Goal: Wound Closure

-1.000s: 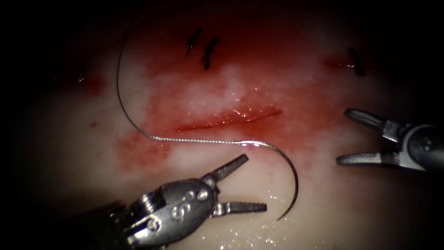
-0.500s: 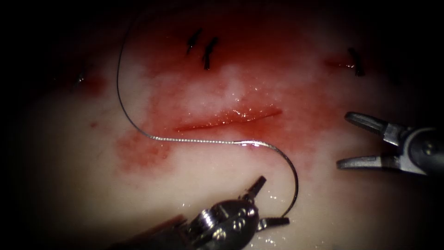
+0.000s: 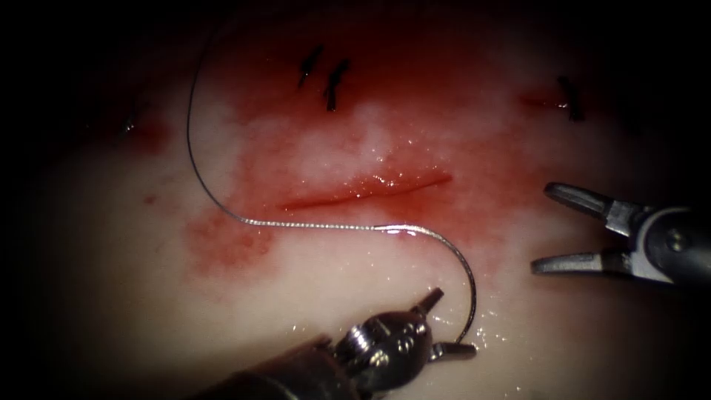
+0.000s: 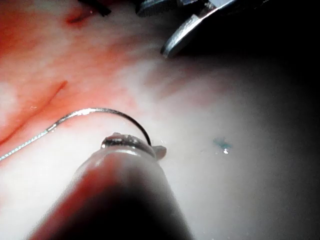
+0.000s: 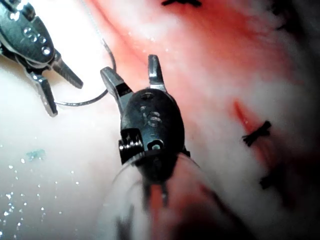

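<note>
Currently, step: needle pickup.
Left tool (image 3: 443, 324): jaws parted, astride needle (image 3: 471, 311) tip, gripping nothing.
Right tool (image 3: 552, 228): jaws spread, empty.
Next: close squarely on curve.

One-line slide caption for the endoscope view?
Needle lies free on tissue below the cut; left end effector open around its tip.
</note>
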### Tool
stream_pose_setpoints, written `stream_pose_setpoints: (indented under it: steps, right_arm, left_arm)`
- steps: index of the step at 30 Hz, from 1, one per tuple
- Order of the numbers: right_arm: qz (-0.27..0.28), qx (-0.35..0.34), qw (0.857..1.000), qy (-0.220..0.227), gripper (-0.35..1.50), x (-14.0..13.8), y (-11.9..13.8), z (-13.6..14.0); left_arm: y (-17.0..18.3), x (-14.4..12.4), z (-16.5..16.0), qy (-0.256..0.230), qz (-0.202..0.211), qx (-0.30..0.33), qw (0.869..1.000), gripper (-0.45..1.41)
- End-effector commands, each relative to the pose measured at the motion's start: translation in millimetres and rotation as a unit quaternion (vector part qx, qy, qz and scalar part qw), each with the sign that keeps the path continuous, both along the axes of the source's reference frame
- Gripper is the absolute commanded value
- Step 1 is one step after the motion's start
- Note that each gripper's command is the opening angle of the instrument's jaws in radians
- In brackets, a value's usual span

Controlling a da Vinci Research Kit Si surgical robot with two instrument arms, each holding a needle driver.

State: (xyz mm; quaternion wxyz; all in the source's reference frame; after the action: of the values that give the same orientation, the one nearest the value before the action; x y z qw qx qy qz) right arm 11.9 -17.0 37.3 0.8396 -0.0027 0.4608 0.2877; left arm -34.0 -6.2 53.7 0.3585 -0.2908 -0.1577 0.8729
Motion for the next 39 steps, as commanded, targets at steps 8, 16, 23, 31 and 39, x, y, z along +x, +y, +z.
stream_pose_setpoints:
  steps: [8, 16, 23, 31, 39]
  right_arm:
    - [0.000, 0.000, 1.000, 0.001, 0.67, 0.8, -0.2, 0.7]
    - [0.031, 0.045, 0.998, 0.015, 0.25, 1.2, -0.5, 0.4]
    - [0.131, 0.198, 0.970, 0.047, -0.12, 3.5, -1.4, -0.6]
    - [0.198, 0.218, 0.954, -0.056, 1.02, 9.0, -0.1, -0.7]
    - [0.207, 0.147, 0.955, -0.153, 1.29, 10.7, 1.0, -1.0]
  left_arm:
    - [-0.1, 0.0, 0.2, 0.001, 0.023, 0.012, 1.000, -0.45]
    - [0.9, 1.7, -1.4, 0.024, 0.045, -0.018, 0.999, -0.45]
    - [1.3, 2.1, -5.0, 0.097, 0.076, -0.140, 0.983, -0.45]
    - [2.6, 2.4, -8.1, 0.166, 0.111, -0.305, 0.931, -0.45]
    - [2.5, 3.9, -8.2, 0.206, 0.119, -0.337, 0.911, -0.45]
